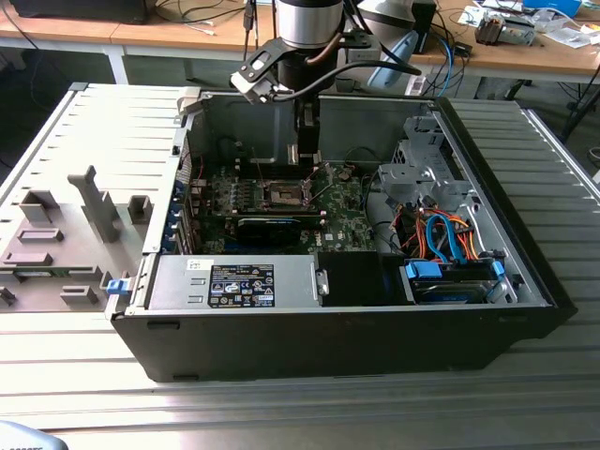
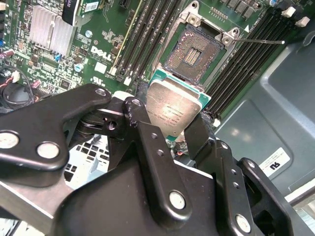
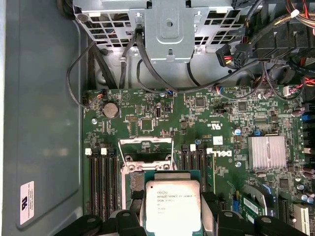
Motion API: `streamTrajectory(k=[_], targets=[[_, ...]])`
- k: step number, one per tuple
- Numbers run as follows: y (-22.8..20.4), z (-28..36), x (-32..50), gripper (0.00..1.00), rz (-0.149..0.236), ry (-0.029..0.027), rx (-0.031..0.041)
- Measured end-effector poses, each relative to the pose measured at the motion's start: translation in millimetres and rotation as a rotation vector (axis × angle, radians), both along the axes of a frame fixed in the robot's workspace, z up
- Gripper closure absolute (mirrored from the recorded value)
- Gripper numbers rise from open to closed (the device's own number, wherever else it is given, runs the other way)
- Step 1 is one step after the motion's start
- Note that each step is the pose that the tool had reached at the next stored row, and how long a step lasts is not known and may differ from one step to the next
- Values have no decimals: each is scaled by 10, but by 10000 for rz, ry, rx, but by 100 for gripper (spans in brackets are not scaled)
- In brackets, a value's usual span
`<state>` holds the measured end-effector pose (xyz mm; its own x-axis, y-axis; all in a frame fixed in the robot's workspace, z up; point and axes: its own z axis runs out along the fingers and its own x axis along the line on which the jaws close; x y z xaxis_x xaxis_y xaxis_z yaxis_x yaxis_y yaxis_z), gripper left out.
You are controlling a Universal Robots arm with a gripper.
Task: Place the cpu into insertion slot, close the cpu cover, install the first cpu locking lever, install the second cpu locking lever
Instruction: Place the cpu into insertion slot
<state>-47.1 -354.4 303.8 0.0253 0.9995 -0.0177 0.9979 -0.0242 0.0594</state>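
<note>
Second wrist view puts the gripper [image 2: 170, 132] right up close: its two black fingers [image 2: 147, 142] are pinched in on opposite edges of the cpu [image 2: 174, 109], with no gap showing on either side. The chip is held tilted, its dull silver top facing the camera and its green edge showing along the upper side. Just past it lies the insertion slot [image 2: 194, 49], its dark brownish centre bare and nothing seated in it. The chip hangs close to the slot's near edge; I cannot tell whether it touches.

In the first wrist view the cpu [image 3: 172, 206] sits between the finger tips and hides part of the insertion slot [image 3: 136, 181]. The cpu cover [image 3: 146, 141], a thin silvery frame, is lifted clear of the slot on the side away from the chip. Black memory slots [image 3: 98, 182] run along both sides of the slot on the green motherboard [image 3: 221, 113], and a ribbed heat sink [image 3: 266, 152] sits well apart from it.

From the exterior view, the arm [image 1: 305, 19] comes straight down from above into the open computer case [image 1: 328, 337], which lies on a ribbed metal table [image 1: 281, 412]. The gripper [image 1: 305, 157] points down at the board, just above the insertion slot [image 1: 284, 194].
</note>
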Motion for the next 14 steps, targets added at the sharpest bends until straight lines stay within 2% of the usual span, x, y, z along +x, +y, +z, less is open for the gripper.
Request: streamTrajectory(k=[14], targets=[[0,-5,-10,45,-105,0,-1]])
